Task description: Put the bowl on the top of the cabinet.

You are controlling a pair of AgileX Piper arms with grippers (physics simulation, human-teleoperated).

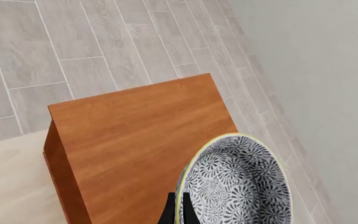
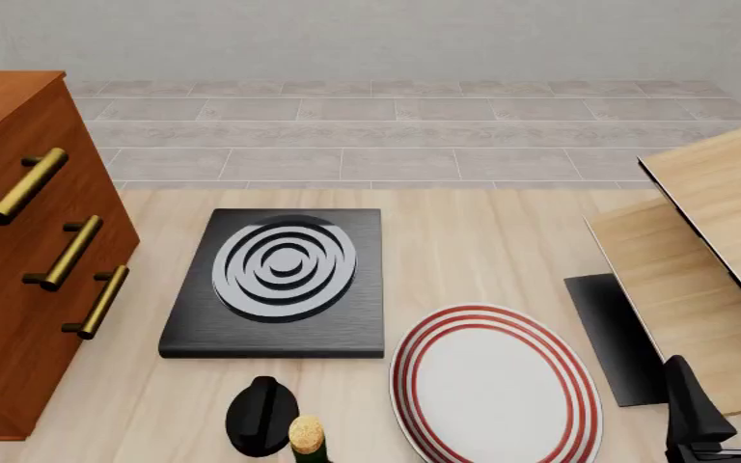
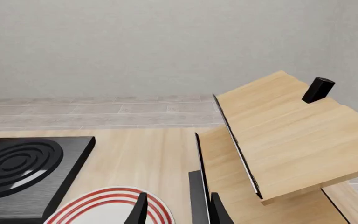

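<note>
In the left wrist view, my left gripper (image 1: 179, 207) is shut on the rim of the bowl (image 1: 241, 182), white with a dense dark floral pattern and a thin cream rim. The bowl is tilted and sits over the near corner of the cabinet's flat reddish-brown top (image 1: 141, 130); I cannot tell whether they touch. In the front view the cabinet (image 2: 11, 289) stands at the far left with three brass handles, and the bowl and left gripper are out of frame. My right gripper (image 2: 728, 391) is open and empty at the bottom right, also shown in the right wrist view (image 3: 179, 200).
A black stove plate (image 2: 281, 280) with a ringed burner lies mid-table. A white plate with red rings (image 2: 493, 386) lies in front of it. A pale wooden shelf unit (image 2: 712, 251) stands at the right. A black knob (image 2: 261, 415) and a bottle top (image 2: 306, 436) sit at the front edge.
</note>
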